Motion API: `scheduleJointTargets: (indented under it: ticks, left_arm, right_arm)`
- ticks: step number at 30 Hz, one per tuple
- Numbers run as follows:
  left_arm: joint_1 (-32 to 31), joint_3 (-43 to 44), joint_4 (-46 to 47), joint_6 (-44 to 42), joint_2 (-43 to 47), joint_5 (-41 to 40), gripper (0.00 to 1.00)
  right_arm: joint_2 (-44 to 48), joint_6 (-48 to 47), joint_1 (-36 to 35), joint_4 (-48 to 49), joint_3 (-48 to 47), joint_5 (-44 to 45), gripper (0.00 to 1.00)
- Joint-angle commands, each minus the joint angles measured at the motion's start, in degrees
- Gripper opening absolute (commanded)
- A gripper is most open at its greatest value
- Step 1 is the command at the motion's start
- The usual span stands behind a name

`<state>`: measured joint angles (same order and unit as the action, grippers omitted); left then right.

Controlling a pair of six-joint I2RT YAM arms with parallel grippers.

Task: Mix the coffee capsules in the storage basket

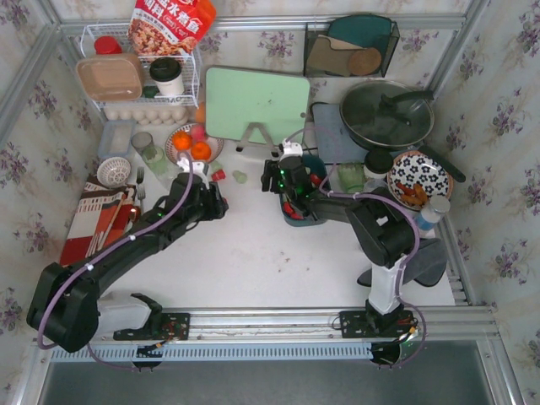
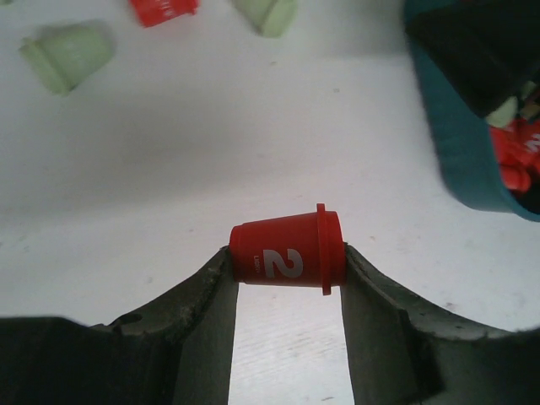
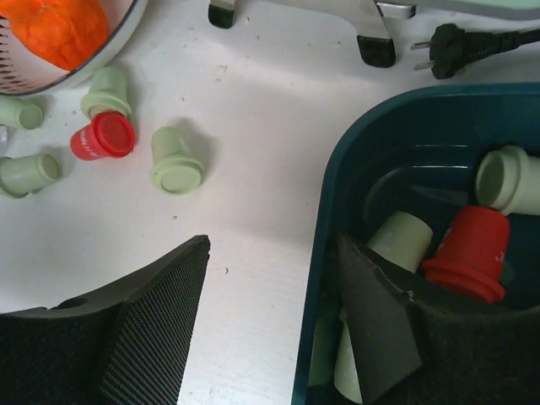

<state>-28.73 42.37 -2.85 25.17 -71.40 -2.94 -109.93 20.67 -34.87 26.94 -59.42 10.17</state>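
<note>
Left wrist: left fingers [image 2: 211, 304] clamp red capsule [image 2: 278, 253] end to end — light, stiff, probably slick. Right fingers [image 3: 152, 329] apart, straddling basket [image 3: 405, 101] wall.

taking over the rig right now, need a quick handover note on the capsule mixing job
Left hand: shut on a red capsule, gripped sideways, outside the basket.
Right hand: open, straddling the basket wall, one finger over the basket, one outside above the table.
Done: a red pod and mint pods lie together in the basket.
Left: drop in the held one, then collect the loose capsules by the fruit bowl; the right wrist view shows four mint and one red. Then stir the lot.
</note>
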Motion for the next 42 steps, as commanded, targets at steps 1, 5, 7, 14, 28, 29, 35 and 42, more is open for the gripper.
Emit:
scheduleJointTargets:
  ticks: [1, 5, 7, 14, 28, 29, 35, 42]
  left_arm:
    - [-2.93, 2.28, 2.70, -1.65, -0.37, 1.36, 0.22]
    - [-5.67, 7.26, 3.98, -2.00, -4.55, 1.75, 0.22]
    - [-7.13, 10.49, 4.36, -2.38, -7.39, 1.87, 0.22]
    - [-12.61, 23.24, 5.18, -4.04, -20.82, 3.26, 0.23]
    - [-19.42, 43.64, 0.83, -2.07, -44.21, 3.46, 0.36]
    - [-19.65, 43.63, 1.51, -1.78, -44.82, 3.31, 0.40]
    - [-20.55, 38.97, 6.68, -2.15, -42.40, -0.46, 0.64]
    - [-20.83, 28.15, 9.93, -5.14, -28.04, -7.77, 0.79]
  right_arm:
    - [3.87, 0.86, -0.13, -3.68, -0.34, 1.09, 0.70]
    - [11.47, -2.35, -0.11, -6.81, 3.33, 3.17, 0.71]
    - [15.93, -4.59, 0.03, -8.01, 6.07, 5.72, 0.72]
    - [33.11, -4.94, 0.57, -4.46, 20.80, 18.98, 0.72]
    - [46.17, -4.53, 1.34, 9.68, 35.51, 31.61, 0.72]
    - [46.06, -4.45, 1.33, 9.77, 35.56, 31.46, 0.72]
    - [44.91, -5.02, 1.30, 9.72, 35.19, 27.83, 0.73]
    - [41.15, -6.23, 1.34, 7.26, 32.09, 18.43, 0.71]
